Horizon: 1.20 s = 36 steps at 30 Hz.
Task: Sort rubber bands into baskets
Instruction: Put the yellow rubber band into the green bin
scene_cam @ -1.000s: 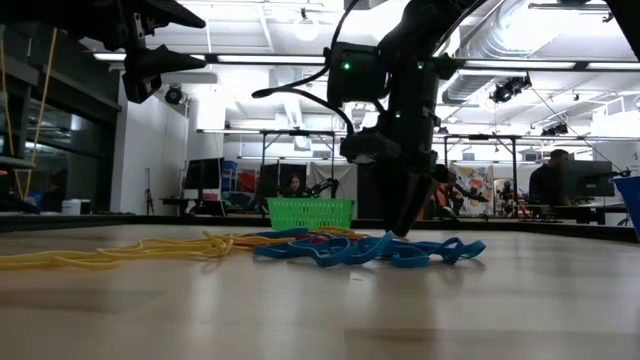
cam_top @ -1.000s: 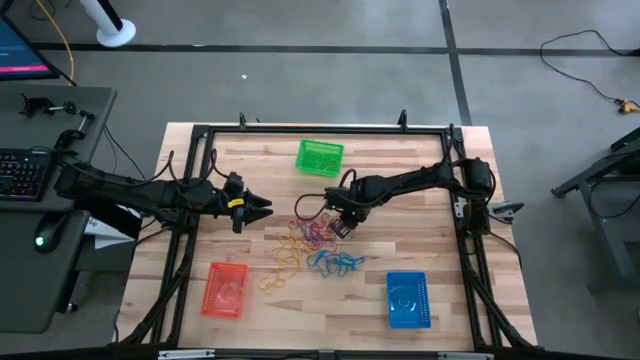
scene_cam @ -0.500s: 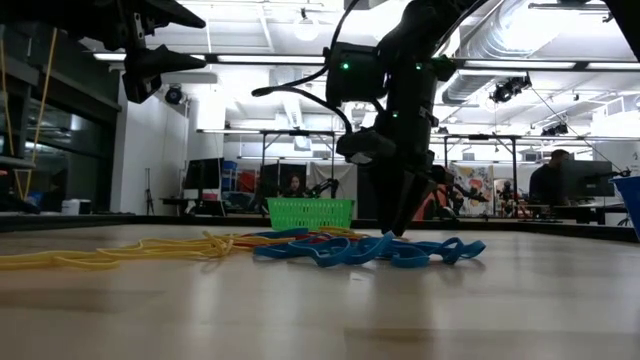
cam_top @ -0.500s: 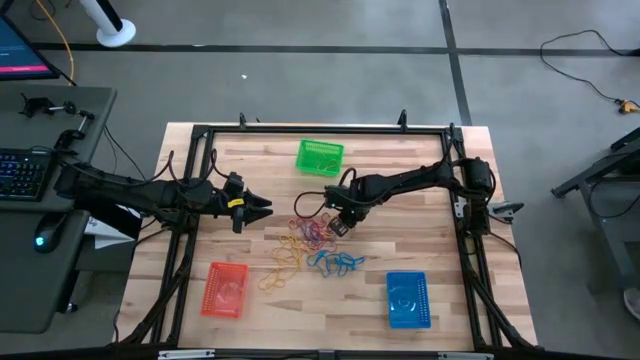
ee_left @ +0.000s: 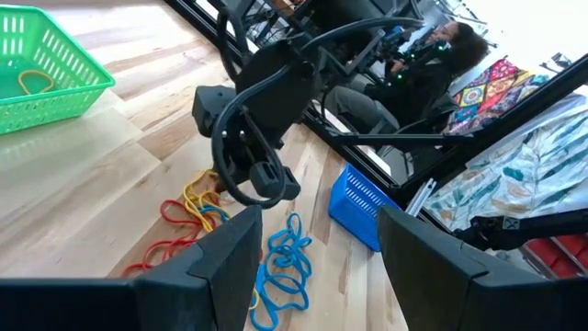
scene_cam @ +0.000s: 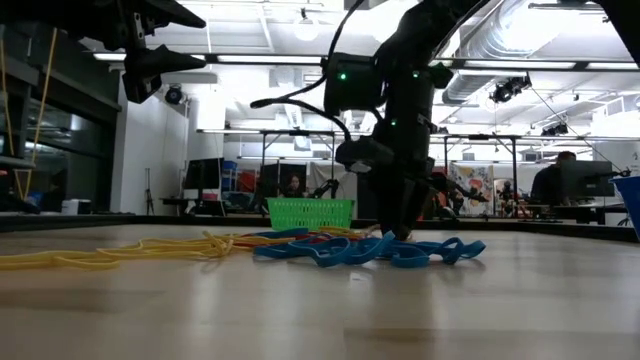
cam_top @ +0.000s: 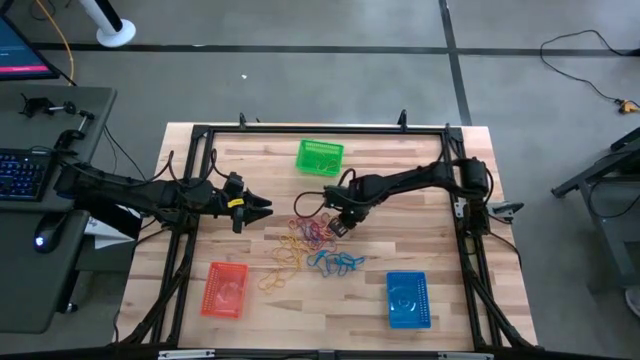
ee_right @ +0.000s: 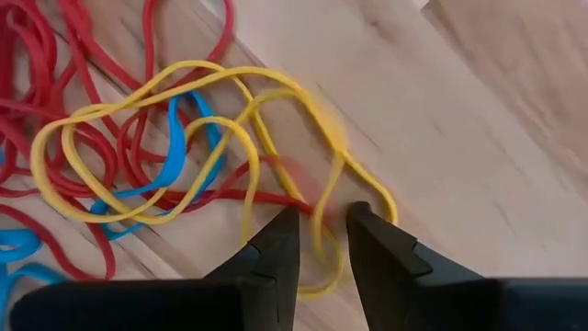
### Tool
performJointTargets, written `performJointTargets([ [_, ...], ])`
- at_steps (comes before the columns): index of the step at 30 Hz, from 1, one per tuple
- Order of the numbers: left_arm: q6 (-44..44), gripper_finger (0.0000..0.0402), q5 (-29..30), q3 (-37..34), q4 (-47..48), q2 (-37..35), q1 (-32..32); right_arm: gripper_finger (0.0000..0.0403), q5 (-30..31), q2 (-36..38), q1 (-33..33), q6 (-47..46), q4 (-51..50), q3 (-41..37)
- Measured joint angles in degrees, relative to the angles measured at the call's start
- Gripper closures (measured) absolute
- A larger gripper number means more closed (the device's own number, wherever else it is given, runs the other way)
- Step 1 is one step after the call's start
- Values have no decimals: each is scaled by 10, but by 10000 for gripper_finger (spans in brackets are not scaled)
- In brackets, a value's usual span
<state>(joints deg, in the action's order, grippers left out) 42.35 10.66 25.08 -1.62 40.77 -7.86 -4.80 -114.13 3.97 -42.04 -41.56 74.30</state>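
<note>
Right wrist view: the right claw (ee_right: 322, 241), fingers nearly together, is at a yellow rubber band (ee_right: 266, 115), not yet pinching it.

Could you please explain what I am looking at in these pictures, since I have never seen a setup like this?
This is a robot with two dark arms at a wooden table. One picture looks straight down, one looks level across the tabletop, and two come from cameras on the wrists. A tangle of rubber bands in yellow, red and blue lies mid-table, with a green basket, an orange basket and a blue basket around it. The right gripper is down at the pile, its fingers nearly closed around a yellow band. The left gripper waits open above the table, holding nothing.
</note>
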Motion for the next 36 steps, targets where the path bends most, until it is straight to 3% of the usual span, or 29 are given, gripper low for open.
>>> performJointTargets([
  [12, 1, 193, 0, 0, 0, 0, 0, 320, 2, -5, 3, 3, -9, 8],
  [24, 0, 193, 0, 0, 1, 0, 0, 320, -5, 20, 13, 61, -82, 5],
  [36, 0, 193, 0, 0, 1, 0, 1, 345, -20, 21, 12, 80, -52, 6],
])
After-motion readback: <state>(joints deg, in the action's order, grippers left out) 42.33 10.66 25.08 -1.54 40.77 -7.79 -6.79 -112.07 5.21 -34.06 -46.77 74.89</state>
